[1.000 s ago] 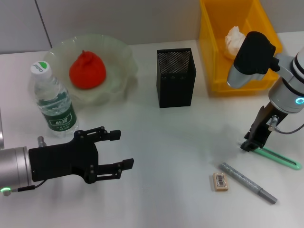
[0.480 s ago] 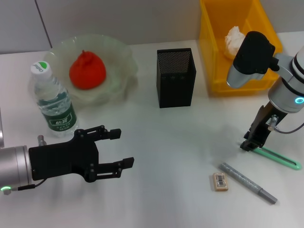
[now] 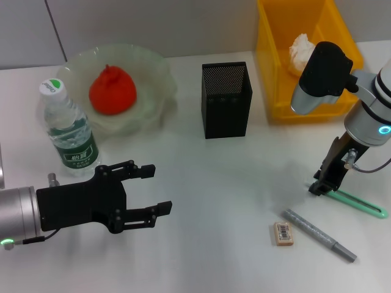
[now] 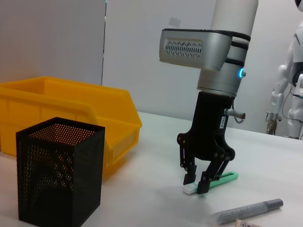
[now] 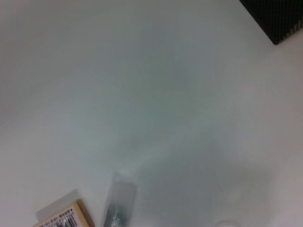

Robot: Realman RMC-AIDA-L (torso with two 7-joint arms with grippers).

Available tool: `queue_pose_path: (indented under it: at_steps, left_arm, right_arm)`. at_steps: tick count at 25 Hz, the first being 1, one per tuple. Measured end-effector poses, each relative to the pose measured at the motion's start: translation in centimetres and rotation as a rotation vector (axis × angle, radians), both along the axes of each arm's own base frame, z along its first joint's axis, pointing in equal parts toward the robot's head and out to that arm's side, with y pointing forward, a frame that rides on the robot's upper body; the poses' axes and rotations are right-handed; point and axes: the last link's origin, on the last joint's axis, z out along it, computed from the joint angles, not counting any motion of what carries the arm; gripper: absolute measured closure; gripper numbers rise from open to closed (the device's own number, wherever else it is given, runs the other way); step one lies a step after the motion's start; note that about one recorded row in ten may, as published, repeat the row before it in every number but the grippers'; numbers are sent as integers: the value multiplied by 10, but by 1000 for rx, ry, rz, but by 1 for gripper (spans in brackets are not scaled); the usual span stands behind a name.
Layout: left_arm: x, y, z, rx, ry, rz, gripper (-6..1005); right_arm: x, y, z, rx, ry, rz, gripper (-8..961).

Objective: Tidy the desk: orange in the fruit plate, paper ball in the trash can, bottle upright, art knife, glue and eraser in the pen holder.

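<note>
My right gripper [image 3: 319, 188] points down at the table's right side, its fingers closed in on the white end of a slim mint-green stick [image 3: 360, 204] that lies flat. The left wrist view shows this gripper [image 4: 196, 187] and the stick [image 4: 222, 179]. A grey pen-shaped tool [image 3: 317, 235] and the eraser [image 3: 283, 234] lie just in front. I cannot tell which of the two is the art knife and which the glue. The pen holder [image 3: 226, 101] stands mid-table. The orange [image 3: 112, 91] sits in the fruit plate [image 3: 156, 76]. The bottle [image 3: 67, 131] stands upright. The paper ball [image 3: 302, 52] lies in the trash can [image 3: 278, 73]. My left gripper [image 3: 149, 195] hovers open at front left.
The bottle stands just behind my left arm. Bare tabletop lies between the pen holder and the small items on the right.
</note>
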Motion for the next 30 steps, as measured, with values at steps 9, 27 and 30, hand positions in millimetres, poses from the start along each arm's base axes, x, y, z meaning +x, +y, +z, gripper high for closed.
queue_pose_path:
  at_steps: [9, 27, 30]
  left_arm:
    - [-1, 0, 2, 7, -3, 2, 197]
    - [-1, 0, 2, 5, -6, 1, 197]
    - [-1, 0, 2, 5, -6, 1, 197]
  right_arm:
    - [0, 0, 0, 0, -1, 1, 697]
    - [2, -1, 0, 0, -3, -3, 726]
    - [2, -1, 0, 0, -3, -3, 731]
